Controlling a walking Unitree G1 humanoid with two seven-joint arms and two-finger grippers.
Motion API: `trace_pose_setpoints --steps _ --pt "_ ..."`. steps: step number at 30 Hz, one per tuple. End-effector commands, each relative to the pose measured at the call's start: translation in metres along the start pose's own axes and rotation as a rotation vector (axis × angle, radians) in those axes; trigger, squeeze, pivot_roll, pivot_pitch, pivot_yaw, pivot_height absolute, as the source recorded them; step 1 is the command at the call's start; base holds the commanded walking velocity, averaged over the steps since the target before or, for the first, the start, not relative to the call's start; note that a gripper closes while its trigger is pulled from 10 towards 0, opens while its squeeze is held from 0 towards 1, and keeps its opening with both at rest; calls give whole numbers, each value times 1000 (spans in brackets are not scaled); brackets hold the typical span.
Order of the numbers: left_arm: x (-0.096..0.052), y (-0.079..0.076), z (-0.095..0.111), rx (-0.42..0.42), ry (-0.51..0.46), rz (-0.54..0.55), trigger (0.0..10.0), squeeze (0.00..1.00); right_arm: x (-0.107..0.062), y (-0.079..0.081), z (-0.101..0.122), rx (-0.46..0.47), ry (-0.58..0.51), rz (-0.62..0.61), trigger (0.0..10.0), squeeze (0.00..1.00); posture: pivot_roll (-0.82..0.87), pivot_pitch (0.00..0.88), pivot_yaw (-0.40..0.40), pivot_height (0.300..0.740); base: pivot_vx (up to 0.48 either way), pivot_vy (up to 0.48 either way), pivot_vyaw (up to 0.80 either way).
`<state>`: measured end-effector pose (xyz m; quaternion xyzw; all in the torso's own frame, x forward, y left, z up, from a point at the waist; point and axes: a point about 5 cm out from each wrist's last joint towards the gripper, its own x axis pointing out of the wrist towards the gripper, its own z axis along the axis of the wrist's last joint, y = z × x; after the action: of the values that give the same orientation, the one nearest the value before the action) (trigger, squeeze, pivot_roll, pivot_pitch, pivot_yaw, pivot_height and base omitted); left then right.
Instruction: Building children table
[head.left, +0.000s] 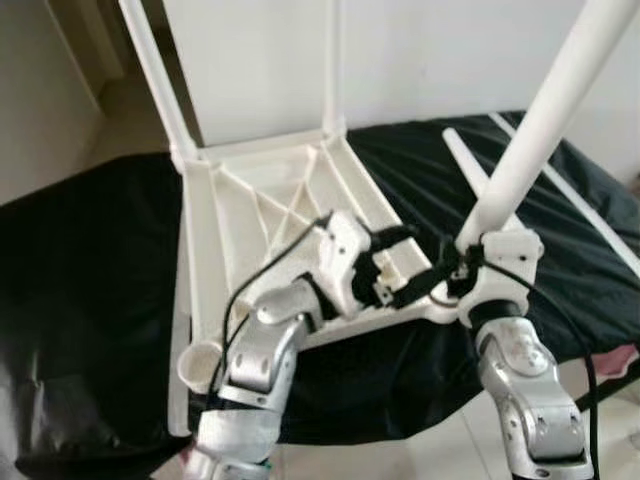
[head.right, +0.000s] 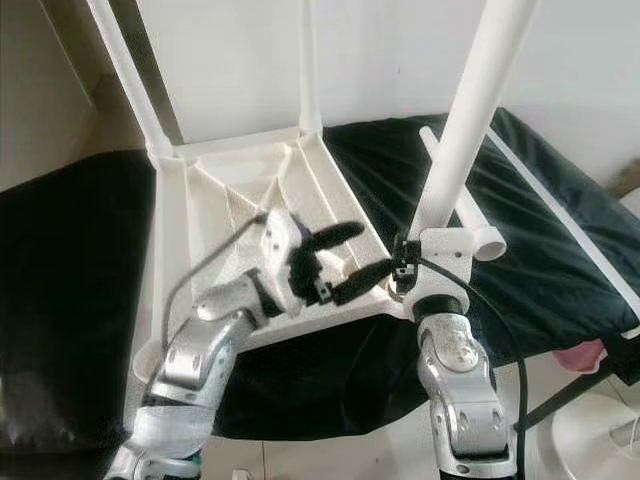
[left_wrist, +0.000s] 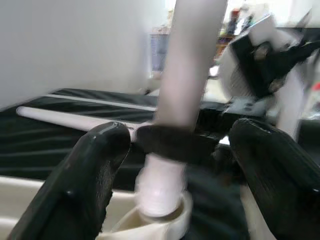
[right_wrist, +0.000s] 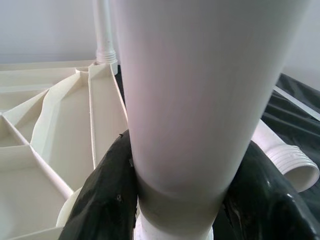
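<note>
Right jaws (head.right: 405, 272) clamped on white leg (head.right: 470, 115), left jaws (head.right: 345, 260) apart, beside upturned table (head.right: 235, 195), no readable writing.

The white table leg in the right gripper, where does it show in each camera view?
Left eye: white leg slants from upper right down to the right gripper.
Right eye: leg, upper centre-right.
Left wrist: upright between the left fingers, leg.
Right wrist: close up, leg.
Shared landmark: upturned tabletop.

Upright table legs (head.right: 470, 110) around underside
</note>
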<state>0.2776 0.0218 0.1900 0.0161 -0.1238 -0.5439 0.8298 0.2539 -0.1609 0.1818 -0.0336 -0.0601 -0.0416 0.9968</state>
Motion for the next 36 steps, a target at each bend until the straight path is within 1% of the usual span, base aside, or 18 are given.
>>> trace_pose_setpoints --steps 1,2,3,4,6,8,12,15,17,18,22,28,36 --pt "-4 -3 -18 20 95 16 10000 0 1 -3 -6 4 16 13 10000 0 -46 13 23 740 0 0 0" --pt "-4 -3 -18 20 95 16 10000 0 1 -3 -6 4 16 13 10000 0 -46 13 23 740 0 0 0" --pt "-6 -1 -24 26 147 55 10000 0 2 -4 -9 13 25 30 10000 0 -40 19 20 740 0 0 0" --pt "-6 -1 -24 26 147 55 10000 0 2 -4 -9 13 25 30 10000 0 -40 19 20 740 0 0 0" --pt "-7 0 -29 22 189 93 10000 0 4 -7 -12 -2 26 67 10000 0 -40 19 20 740 0 0 0" --pt "-8 0 -30 23 200 101 10000 0 5 -9 -13 -7 26 77 10000 0 -38 28 23 740 0 0 0" --pt "-11 -2 -32 38 219 127 10000 0 8 -13 -14 -1 27 158 10000 0 -34 36 22 740 0 0 0" --pt "-14 -1 -31 34 231 142 10000 0 6 -9 -12 17 34 204 10000 0 -26 39 18 740 0 0 0" --pt "-14 -1 -31 38 233 144 10000 0 6 -7 -12 22 35 213 10000 0 -23 40 16 740 0 0 0" --pt "-15 2 -31 45 235 156 10000 0 1 -4 -9 22 35 235 10000 0 -22 42 13 740 0 0 0" --pt "-17 4 -32 53 246 171 10000 0 -2 -2 -6 -2 30 241 10000 0 -27 42 12 740 0 0 0" --pt "-16 5 -32 55 251 174 10000 0 -3 -3 -4 0 23 247 10000 0 -32 42 12 740 0 0 0" --pt "-13 5 -31 56 256 172 10000 0 -4 -11 -3 24 59 219 10000 0 -46 41 17 740 0 0 0"
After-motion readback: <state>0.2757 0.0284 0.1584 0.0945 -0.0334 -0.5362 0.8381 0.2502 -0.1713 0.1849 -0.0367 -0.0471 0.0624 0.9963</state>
